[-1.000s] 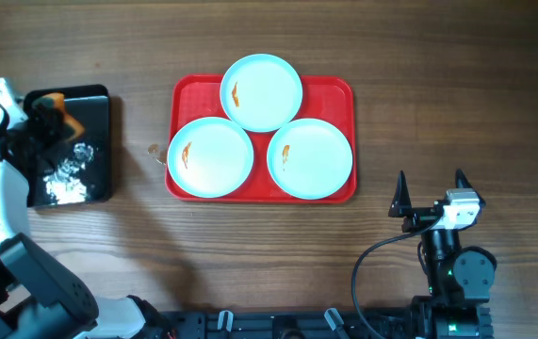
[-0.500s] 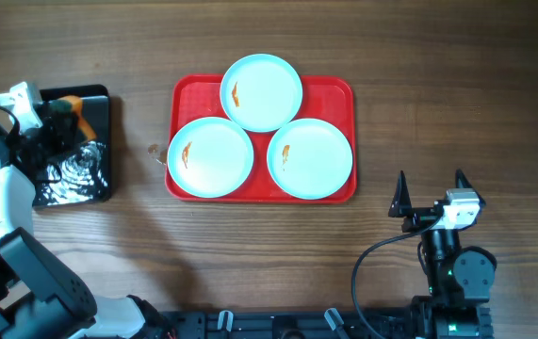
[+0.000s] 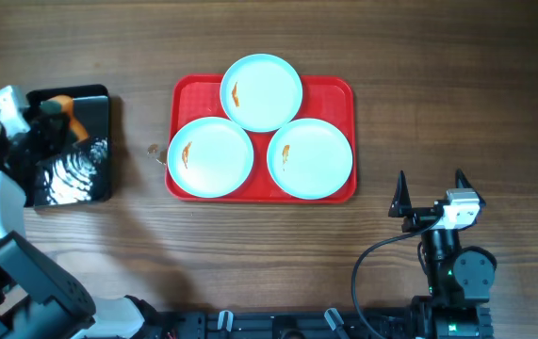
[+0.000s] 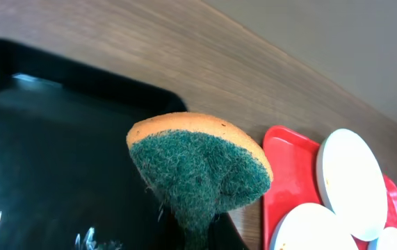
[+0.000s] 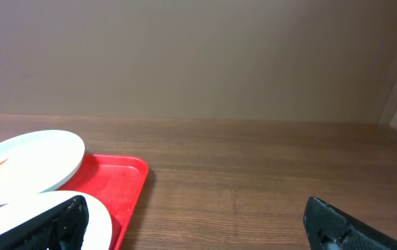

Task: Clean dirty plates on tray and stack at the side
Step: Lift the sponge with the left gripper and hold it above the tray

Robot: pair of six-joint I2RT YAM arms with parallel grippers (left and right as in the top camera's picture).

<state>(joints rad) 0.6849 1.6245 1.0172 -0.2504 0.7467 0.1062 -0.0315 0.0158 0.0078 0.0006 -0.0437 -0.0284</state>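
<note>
Three pale blue-white plates lie on the red tray (image 3: 339, 90): one at the back (image 3: 261, 91), one front left (image 3: 210, 156), one front right (image 3: 310, 157). Each carries a small orange smear. Over the far end of the black tray (image 3: 73, 184) at the left, my left gripper (image 3: 54, 121) is shut on a sponge (image 3: 64, 106). The left wrist view shows the sponge (image 4: 198, 163) with an orange top and a green scrub face, and the tray (image 4: 287, 156) to its right. My right gripper (image 3: 430, 191) stands open and holds nothing, well above the table, right of the tray's front corner.
The black tray (image 4: 45, 132) holds rippling water. A small brown speck (image 3: 154, 150) lies on the wooden table between the two trays. In the right wrist view, bare wood stretches right of the red tray (image 5: 125, 182).
The left gripper with the sponge shifted slightly over the black tray. Broken light reflections in that tray gave way to ripples. The right arm and the plates have not moved.
</note>
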